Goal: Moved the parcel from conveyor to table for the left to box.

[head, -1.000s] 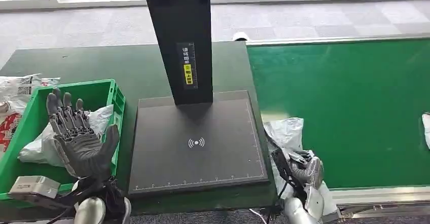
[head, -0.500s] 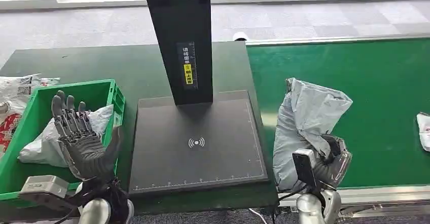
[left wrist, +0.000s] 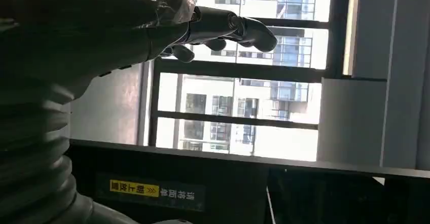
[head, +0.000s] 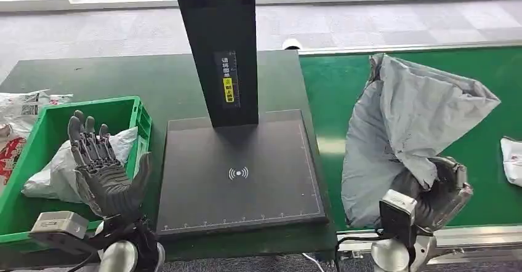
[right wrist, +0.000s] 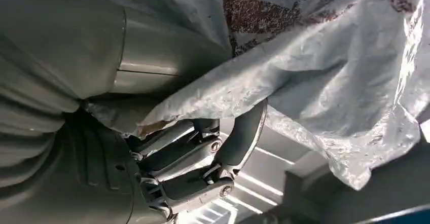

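Beside the scanner pad, green crate [head: 37, 155] with white parcels [head: 61, 170].

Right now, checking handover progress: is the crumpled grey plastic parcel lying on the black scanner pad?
No, the right robot hand holds the parcel above the green conveyor.

You are seeing the parcel [head: 406, 130] covering part of the right hand [head: 440, 195], its fingers [right wrist: 192, 155] partly tucked under the grey film. Beyond that hand, a white packet [head: 512, 160] is being cut by the edge.
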Robot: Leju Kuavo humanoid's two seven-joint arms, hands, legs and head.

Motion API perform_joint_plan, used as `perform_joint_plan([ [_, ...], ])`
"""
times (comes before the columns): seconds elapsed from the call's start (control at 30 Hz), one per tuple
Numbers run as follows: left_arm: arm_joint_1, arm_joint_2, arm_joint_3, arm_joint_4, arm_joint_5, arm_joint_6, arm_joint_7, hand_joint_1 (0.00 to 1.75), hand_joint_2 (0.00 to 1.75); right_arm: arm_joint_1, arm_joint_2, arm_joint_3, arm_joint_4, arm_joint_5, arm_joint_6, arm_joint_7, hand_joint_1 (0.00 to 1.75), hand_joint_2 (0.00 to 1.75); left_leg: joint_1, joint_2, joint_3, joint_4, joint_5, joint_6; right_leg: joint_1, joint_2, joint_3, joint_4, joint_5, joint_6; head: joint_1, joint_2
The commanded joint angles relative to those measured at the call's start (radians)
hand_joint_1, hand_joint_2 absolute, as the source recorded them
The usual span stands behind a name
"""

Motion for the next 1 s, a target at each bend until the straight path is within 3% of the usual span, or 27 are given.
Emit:
perform_joint_plan([
  [0.03,-0.032,0.038,-0.04,0.044,-0.004,0.005,0.005,0.0,1.75,0.002,0.011,0.111,-0.047,-0.001,0.003,0.004,1.75,1.75,0.0,0.0,0.001,-0.001,0.0,0.0,0.0,-0.001,0.001,0.0,0.0,-0.001,0.0,0.0],
  [0.2,-0.032,0.038,-0.04,0.044,-0.004,0.005,0.005,0.0,1.75,0.002,0.011,0.111,-0.047,-0.001,0.003,0.004,1.75,1.75,0.0,0.0,0.003,-0.002,0.0,0.0,0.001,0.0,0.003,-0.002,0.0,-0.001,0.0,0.0],
  [0.27,-0.032,0.039,-0.032,0.041,0.0,-0.005,0.005,0.0,1.75,0.013,0.011,0.168,-0.016,-0.003,0.003,0.004,1.75,1.75,0.001,0.0,0.004,-0.003,0.001,0.0,0.001,-0.001,0.004,-0.003,0.0,-0.002,0.0,0.0],
  [0.33,-0.036,0.04,-0.033,0.045,0.002,-0.008,0.005,0.0,1.75,-0.01,0.011,0.268,0.194,0.109,0.003,0.008,1.75,1.75,0.001,0.003,0.005,-0.004,0.0,-0.001,0.001,0.002,0.004,-0.004,0.001,-0.002,0.0,0.0],
  [0.37,-0.041,0.046,-0.037,0.048,0.006,-0.022,0.005,0.0,1.75,-0.08,0.001,0.334,0.389,0.254,0.035,0.086,1.75,1.75,0.001,0.004,0.006,-0.004,0.0,-0.001,0.002,0.003,0.005,-0.004,0.001,-0.002,0.0,0.0],
  [0.47,-0.064,0.039,-0.043,0.072,0.006,-0.045,0.005,0.0,1.75,-0.231,0.009,0.448,0.666,0.255,0.003,0.09,1.75,1.75,0.003,0.011,0.006,-0.004,0.0,-0.001,0.003,0.01,0.004,-0.005,0.004,-0.002,0.0,0.0],
  [0.57,-0.075,0.03,-0.044,0.091,0.005,-0.057,0.005,0.0,1.75,-0.319,0.011,0.547,0.826,0.197,0.01,0.102,1.75,1.75,0.003,0.017,0.006,-0.009,0.001,-0.002,0.003,0.016,0.007,-0.008,0.006,-0.003,0.0,0.0],
  [0.67,-0.075,0.029,-0.051,0.093,0.0,-0.056,0.005,0.0,1.75,-0.345,0.011,0.602,0.888,0.157,0.003,0.106,1.75,1.75,0.003,0.012,-0.002,-0.006,0.001,-0.002,0.003,0.011,0.003,-0.005,0.005,-0.003,0.0,0.0],
  [0.8,-0.067,0.031,-0.07,0.083,0.003,-0.052,0.005,0.0,1.75,-0.384,0.011,0.63,0.992,0.083,0.003,0.081,1.75,1.75,0.004,0.007,0.004,-0.005,0.002,-0.002,0.003,0.006,0.004,-0.003,0.003,-0.003,0.0,0.0],
  [1.0,-0.067,0.031,-0.07,0.083,0.003,-0.052,0.005,0.0,1.75,-0.384,0.011,0.63,0.992,0.083,0.003,0.081,1.75,1.75,0.003,0.0,0.002,-0.003,0.002,-0.001,0.002,0.0,0.003,-0.001,0.001,-0.003,0.0,0.0],
])
